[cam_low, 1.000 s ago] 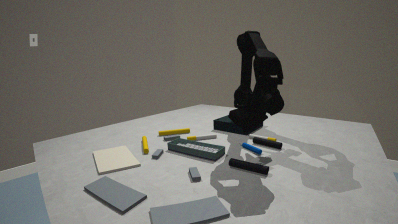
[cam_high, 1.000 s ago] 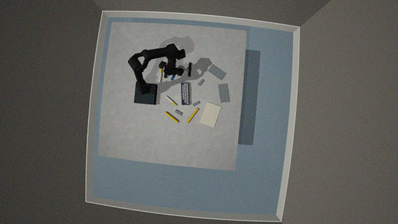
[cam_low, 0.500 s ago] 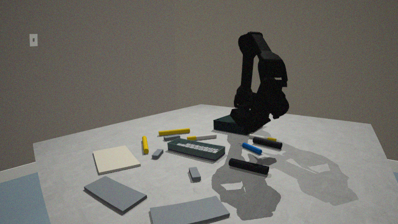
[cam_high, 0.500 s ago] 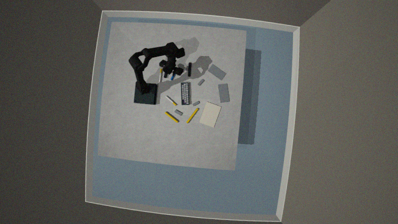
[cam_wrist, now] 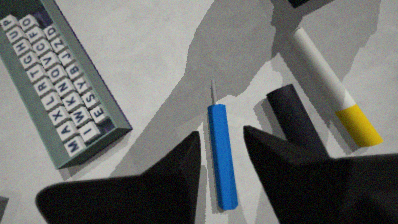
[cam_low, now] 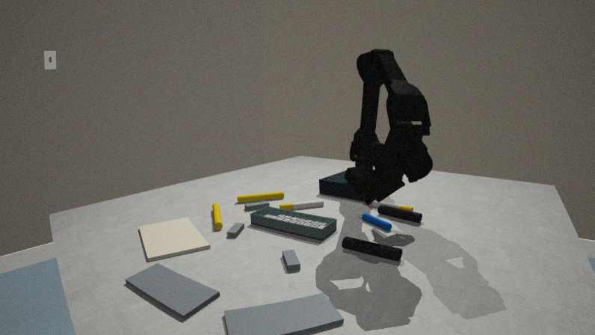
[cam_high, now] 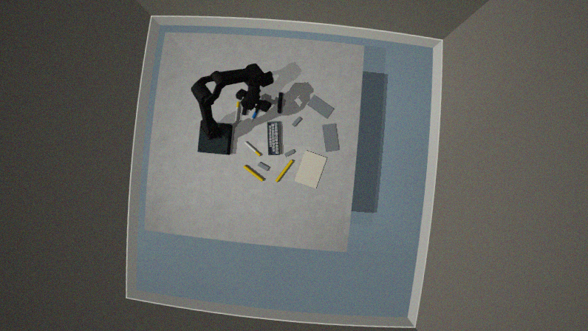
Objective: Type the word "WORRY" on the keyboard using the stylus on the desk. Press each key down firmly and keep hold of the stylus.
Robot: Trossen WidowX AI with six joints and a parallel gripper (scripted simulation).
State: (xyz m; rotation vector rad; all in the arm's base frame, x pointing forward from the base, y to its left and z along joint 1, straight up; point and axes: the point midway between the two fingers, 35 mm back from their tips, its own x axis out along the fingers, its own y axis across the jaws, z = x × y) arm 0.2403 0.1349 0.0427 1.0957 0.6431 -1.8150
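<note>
Above the blue stylus (cam_high: 255, 113) (cam_low: 377, 222) (cam_wrist: 223, 157), gripper (cam_high: 250, 114) (cam_low: 369, 203) (cam_wrist: 221, 134) parted, empty, fingers flanking the barrel, presumably lining up a grasp.

Bright blue stylus (cam_high: 254, 114) (cam_low: 377, 222) (cam_wrist: 223, 157), dark green keyboard casing (cam_high: 269, 151) (cam_low: 287, 229) (cam_wrist: 31, 102), dark-lettered whitish keys (cam_high: 275, 137) (cam_low: 296, 220) (cam_wrist: 55, 117), yellow-and-white marker (cam_high: 253, 148) (cam_low: 301, 205).

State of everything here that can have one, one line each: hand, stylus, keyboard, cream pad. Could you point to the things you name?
Hand (cam_wrist: 221, 134): open, nothing between its fingers' grip
Blue stylus (cam_high: 254, 114) (cam_low: 377, 221) (cam_wrist: 223, 155): lying on the desk, not held
Keyboard (cam_high: 275, 138) (cam_low: 287, 226) (cam_wrist: 95, 85): keys facing up
Cream pad (cam_high: 311, 169) (cam_low: 173, 239): lying flat
</note>
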